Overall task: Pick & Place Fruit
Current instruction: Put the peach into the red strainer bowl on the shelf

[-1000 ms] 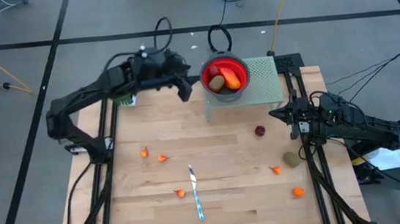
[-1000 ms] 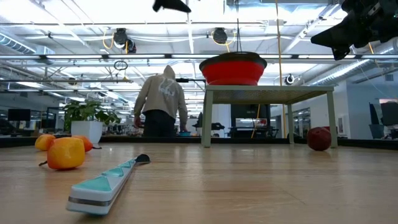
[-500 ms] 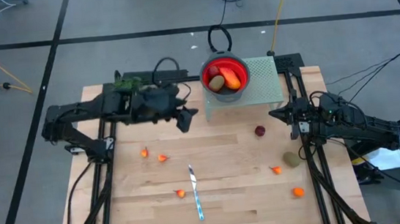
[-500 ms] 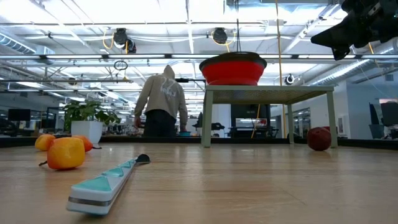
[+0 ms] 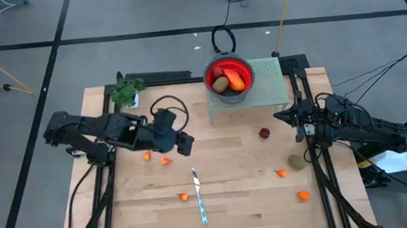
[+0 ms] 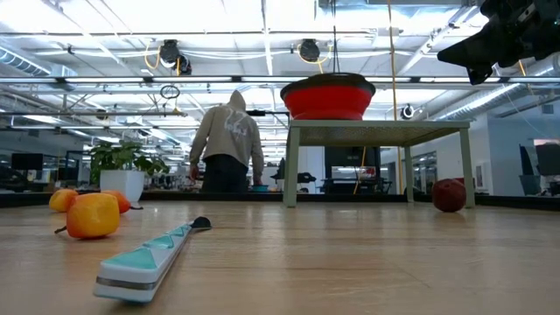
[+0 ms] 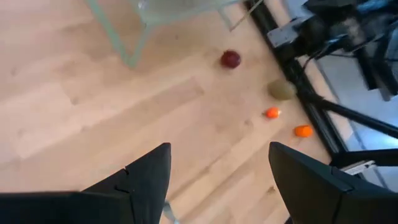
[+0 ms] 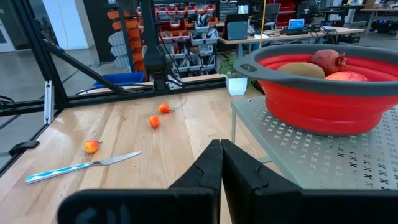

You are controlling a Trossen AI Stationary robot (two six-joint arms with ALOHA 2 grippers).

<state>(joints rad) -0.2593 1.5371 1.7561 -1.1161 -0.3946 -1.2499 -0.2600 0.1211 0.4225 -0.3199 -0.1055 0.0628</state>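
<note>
Fruit pieces lie scattered on the wooden table [image 5: 228, 209] in the high view, while a red bowl [image 5: 228, 76] on a pale green perforated stand [image 5: 269, 78] in the upper middle already holds three pieces, so it is probably the drop-off. The left gripper [image 5: 185, 145], left of centre, hangs spread just right of two small orange pieces [image 5: 165, 161], likely its next targets. The right gripper [image 5: 281, 115], pressed shut, waits at right beside a dark red ball [image 5: 264, 133].

Low view: an orange piece [image 6: 92, 215] at left, a knife [image 6: 147, 259] in front, the red ball [image 6: 449, 194] at right.

Left wrist view: wide-apart fingers [image 7: 146, 180] frame bare wood; fruit lies well beyond, upper right.

Right wrist view: closed fingers [image 8: 219, 168] point toward three orange pieces [image 8: 154, 121] at mid-left.
</note>
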